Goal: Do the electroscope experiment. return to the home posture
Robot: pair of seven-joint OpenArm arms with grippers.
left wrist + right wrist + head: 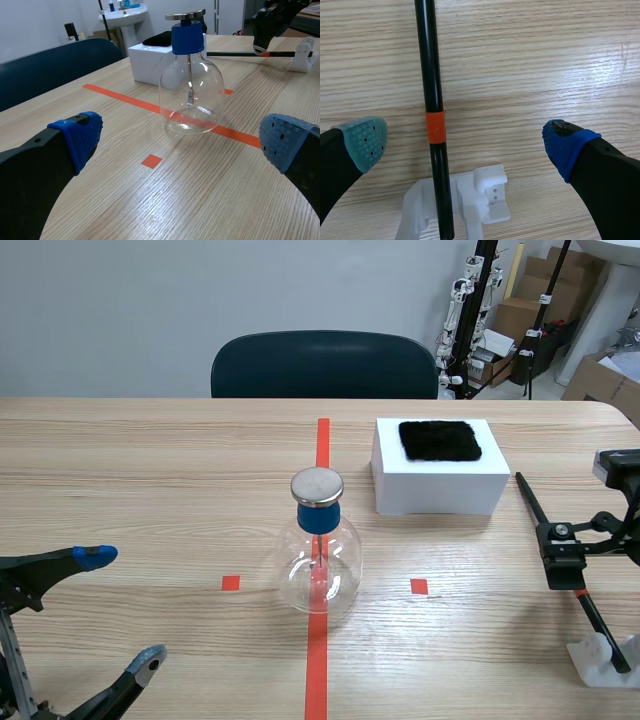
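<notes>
The electroscope, a clear glass flask (pixel 318 565) with a blue stopper and a flat metal disc (pixel 317 485) on top, stands on the red centre line. In the left wrist view the flask (pixel 191 95) is well ahead of my left gripper (pixel 182 142), which is open and holds nothing. In the scene view that left gripper (pixel 122 608) sits low at the near left. A black rod (pixel 535 505) with an orange band lies at the right, its near end on a white stand (pixel 603 655). My right gripper (pixel 465 142) hovers over the rod (pixel 431 75), open, not touching it.
A white box (pixel 438 490) topped with a black fur cloth (pixel 439 440) sits behind and to the right of the flask. A dark chair (pixel 325 365) stands past the far table edge. The right arm (pixel 615 530) is near the table's right edge.
</notes>
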